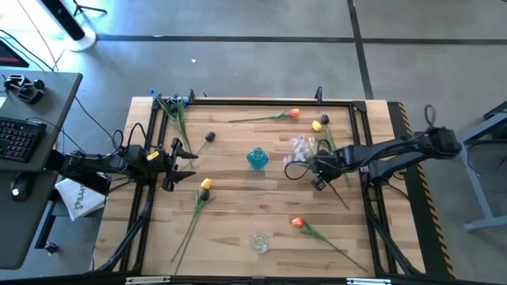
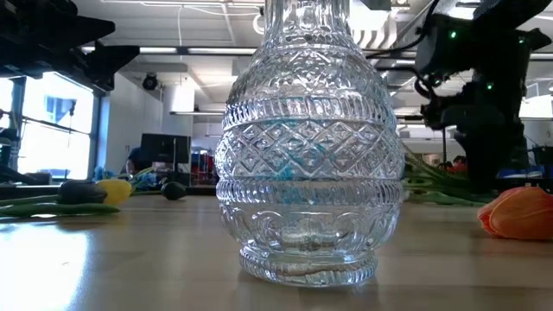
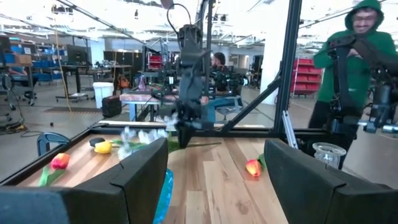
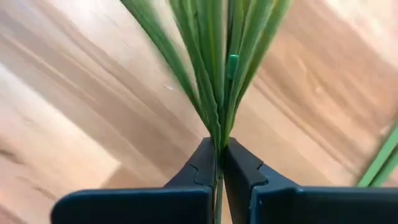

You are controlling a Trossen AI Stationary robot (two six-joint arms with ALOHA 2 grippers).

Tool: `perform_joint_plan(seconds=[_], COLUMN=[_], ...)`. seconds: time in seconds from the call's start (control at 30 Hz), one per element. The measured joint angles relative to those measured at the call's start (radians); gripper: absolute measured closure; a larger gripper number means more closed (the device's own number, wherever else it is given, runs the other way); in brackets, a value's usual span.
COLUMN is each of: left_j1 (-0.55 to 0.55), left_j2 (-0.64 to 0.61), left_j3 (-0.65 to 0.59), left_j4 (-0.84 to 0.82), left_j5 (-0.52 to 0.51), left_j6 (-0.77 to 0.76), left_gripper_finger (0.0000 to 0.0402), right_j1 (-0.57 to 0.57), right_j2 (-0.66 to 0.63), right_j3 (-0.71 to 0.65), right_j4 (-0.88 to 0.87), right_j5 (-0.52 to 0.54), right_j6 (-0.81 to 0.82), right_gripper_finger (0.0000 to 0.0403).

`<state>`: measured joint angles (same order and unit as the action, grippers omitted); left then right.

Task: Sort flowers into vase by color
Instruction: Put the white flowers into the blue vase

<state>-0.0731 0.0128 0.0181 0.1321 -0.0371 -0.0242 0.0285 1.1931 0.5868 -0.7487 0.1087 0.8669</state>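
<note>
Right gripper [image 4: 219,163] is clamped tight on a white spray's [image 1: 303,146] stem; the blue vase [image 1: 257,158] stands near it. Left gripper [image 1: 188,165] waits spread wide, flowers and vases beyond.

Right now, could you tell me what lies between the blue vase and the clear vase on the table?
In the high view, only bare wood lies between the blue vase and the clear vase; the yellow tulip and orange tulip lie off to either side.

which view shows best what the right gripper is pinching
The right wrist view: the right gripper is shut on green stems. The high view shows the gripper small beside a white spray; the left wrist view blurs it.
</note>
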Motion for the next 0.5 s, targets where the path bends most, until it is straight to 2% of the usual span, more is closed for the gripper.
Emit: perform_joint_plan(seconds=[0.33,0.4,0.5], left_j1=[0.000,0.000,0.000], left_j2=[0.000,0.000,0.000], left_j3=[0.000,0.000,0.000], left_j4=[0.001,0.001,0.006], left_j5=[-0.002,-0.002,-0.005], left_j6=[0.000,0.000,0.000], left_gripper_finger=[0.0147,0.0147,0.0147], right_j1=[-0.001,0.000,0.000], right_j2=[-0.290,-0.332,-0.376], right_j3=[0.000,0.000,0.000], right_j4=[0.047,0.107,0.303], right_j5=[0.136,0.177,0.202], right_j6=[0.010,-0.028,-0.164], right_gripper_finger=[0.0401,0.0401,0.0402])
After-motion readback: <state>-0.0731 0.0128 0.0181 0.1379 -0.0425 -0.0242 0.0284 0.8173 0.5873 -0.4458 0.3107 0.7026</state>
